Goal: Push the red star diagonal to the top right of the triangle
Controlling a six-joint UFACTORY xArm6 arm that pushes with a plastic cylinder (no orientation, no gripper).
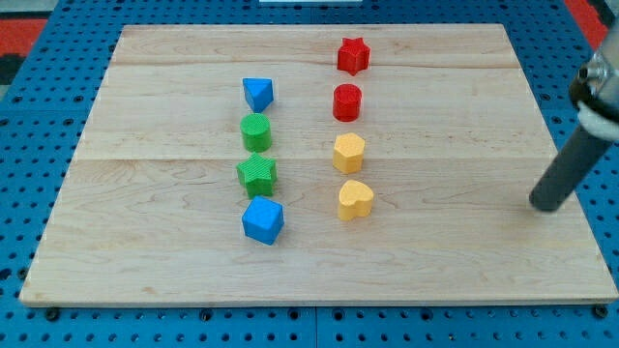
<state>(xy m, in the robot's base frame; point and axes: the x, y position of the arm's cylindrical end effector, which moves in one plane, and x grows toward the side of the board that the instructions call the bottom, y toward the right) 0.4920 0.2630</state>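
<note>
The red star (pixel 353 55) lies near the view's top, right of centre, on the wooden board (pixel 145 242). The blue triangle (pixel 257 94) lies lower and to its left, heading the left column of blocks. My tip (pixel 547 205) rests on the board near its right edge, far right of and below both blocks, touching nothing. The dark rod rises from it toward the view's upper right.
Left column below the triangle: a green cylinder (pixel 255 131), a green star (pixel 257 174), a blue cube (pixel 262 219). Right column below the red star: a red cylinder (pixel 347 101), a yellow hexagon (pixel 349 153), a yellow heart (pixel 355 199).
</note>
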